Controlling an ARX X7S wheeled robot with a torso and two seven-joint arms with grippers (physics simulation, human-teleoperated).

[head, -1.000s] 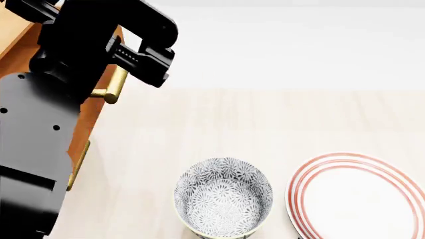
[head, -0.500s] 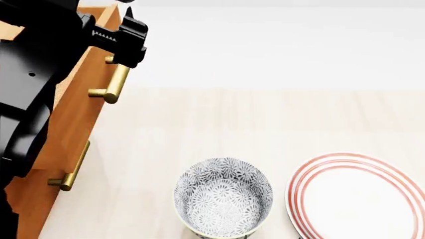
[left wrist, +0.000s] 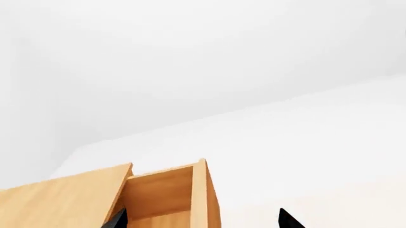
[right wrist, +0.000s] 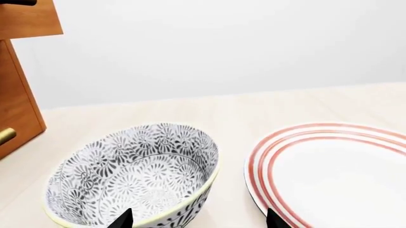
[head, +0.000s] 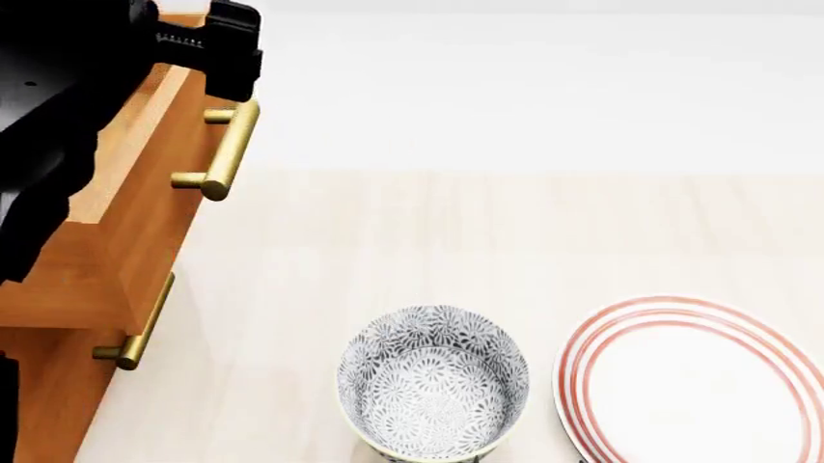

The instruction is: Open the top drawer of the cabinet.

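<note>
The orange-brown cabinet (head: 39,395) stands at the left of the head view. Its top drawer (head: 154,212) juts out past the drawer below, with its brass bar handle (head: 226,149) free. My left gripper (head: 219,48) is above and behind that handle, not touching it. In the left wrist view the left gripper (left wrist: 203,221) is open, its tips wide apart over the drawer's open box (left wrist: 159,192) and front board (left wrist: 201,199). My right gripper (right wrist: 199,219) is open and empty just above the patterned bowl (right wrist: 133,175); it is out of the head view.
The patterned bowl (head: 434,381) sits at the table's front middle. A white plate with red rings (head: 696,386) lies to its right, also in the right wrist view (right wrist: 330,166). A lower drawer's brass handle (head: 135,333) sticks out at the left.
My left gripper has let go of the top drawer's handle and moved up and back to the left. The drawer and handle have stayed where they were.
</note>
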